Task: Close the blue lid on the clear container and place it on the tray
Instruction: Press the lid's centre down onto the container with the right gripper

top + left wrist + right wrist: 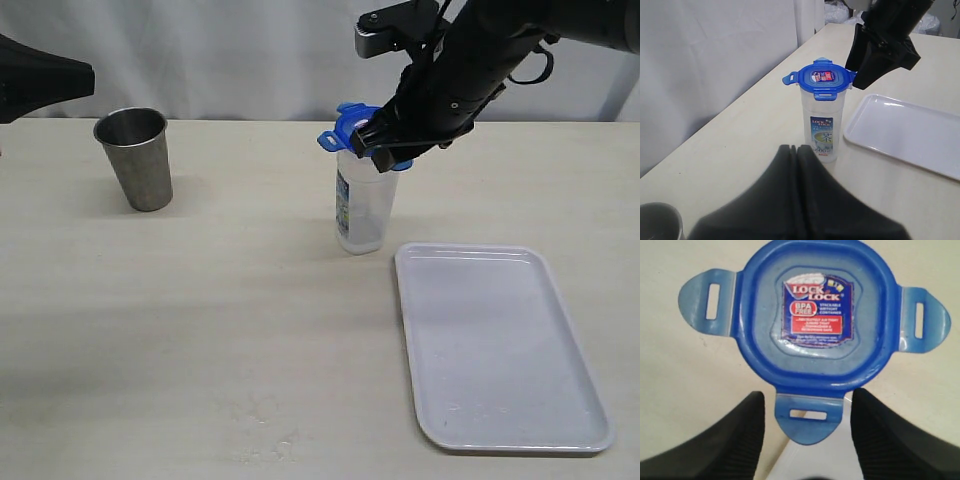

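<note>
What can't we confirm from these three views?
- Far side of the blue lid: the right arm covers it in the exterior view.
- Fourth flap: cut off at the right wrist view's top edge.
- Steel cup: cropped in the left wrist view.
- Small print on the clear container label: too small.
- Left gripper: blurred, fills the left wrist foreground.

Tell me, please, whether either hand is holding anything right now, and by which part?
Nothing is held: the right hand stands open around one flap of the blue lid; the left hand is shut, empty.

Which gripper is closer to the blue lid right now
Right. The right gripper hangs open just over the blue lid, one flap between its fingers. The left gripper is shut and sits well back from the lid, near the steel cup.
</note>
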Available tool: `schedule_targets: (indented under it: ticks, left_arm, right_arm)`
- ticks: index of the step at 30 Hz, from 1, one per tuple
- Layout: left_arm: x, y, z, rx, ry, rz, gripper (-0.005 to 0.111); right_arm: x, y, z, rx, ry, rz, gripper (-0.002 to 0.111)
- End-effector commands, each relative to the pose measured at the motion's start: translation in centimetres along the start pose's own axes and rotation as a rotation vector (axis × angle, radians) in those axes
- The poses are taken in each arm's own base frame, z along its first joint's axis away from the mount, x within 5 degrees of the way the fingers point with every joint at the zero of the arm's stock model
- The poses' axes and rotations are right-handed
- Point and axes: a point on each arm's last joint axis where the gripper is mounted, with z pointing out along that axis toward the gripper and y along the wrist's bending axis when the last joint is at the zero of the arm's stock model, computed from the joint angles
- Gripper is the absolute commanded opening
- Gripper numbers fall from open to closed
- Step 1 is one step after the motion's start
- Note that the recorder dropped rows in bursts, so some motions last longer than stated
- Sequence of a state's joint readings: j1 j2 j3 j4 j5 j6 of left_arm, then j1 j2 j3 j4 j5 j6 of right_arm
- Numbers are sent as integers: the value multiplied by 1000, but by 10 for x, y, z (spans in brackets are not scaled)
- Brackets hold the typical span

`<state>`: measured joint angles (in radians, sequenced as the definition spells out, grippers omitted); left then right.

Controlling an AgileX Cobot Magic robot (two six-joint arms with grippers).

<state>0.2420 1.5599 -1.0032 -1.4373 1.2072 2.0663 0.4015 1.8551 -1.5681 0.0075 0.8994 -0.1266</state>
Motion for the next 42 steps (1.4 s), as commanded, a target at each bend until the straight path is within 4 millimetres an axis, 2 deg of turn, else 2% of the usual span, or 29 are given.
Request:
schedule_targets:
  ticks: [1, 4, 10, 11, 13, 15, 16, 22, 26, 35, 38, 40, 42]
  left_arm:
    - [-2, -1, -1, 3, -22, -8, 0]
    - [-2, -1, -1, 3, -22, -8, 0]
    - [-2, -1, -1, 3, -22, -8, 0]
    - [-2, -1, -1, 3, -22, -8, 0]
    - [-2, -1, -1, 3, -22, -8, 0]
    - [-2, -1, -1, 4, -20, -7, 0]
    - [-2, -1, -1, 4, -20, -7, 0]
    - [-2, -1, -1, 4, -20, -7, 0]
    - [-2, -1, -1, 4, -20, -5, 0]
    - [-2, -1, -1, 4, -20, -2, 0]
    - [3, 0, 2, 14, -8, -12, 0]
    - [11, -1, 11, 58, 19, -11, 0]
    - [23, -3, 31, 121, 25, -18, 4]
  right_arm:
    - [-4, -3, -7, 11, -20, -16, 51]
    - [-7, -3, -17, 10, -14, -21, 51]
    - [-15, -4, -54, 23, -109, -21, 50]
    - [-17, -4, -60, 28, -152, -17, 49]
    - [-21, -3, -63, 16, -206, -6, 39]
    - [-25, -1, -59, 14, -236, -45, 17]
    - [-28, 2, -47, 15, -231, -73, 4]
    - [-34, 5, -4, 22, -228, -90, 4]
    - [-30, 5, 21, 12, -168, -88, 4]
    - [-26, 6, 27, 4, -114, -91, 4]
    - [-23, 6, 35, 0, -86, -91, 4]
    - [-22, 6, 37, -2, -74, -91, 4]
    - [-22, 6, 37, -3, -71, -91, 4]
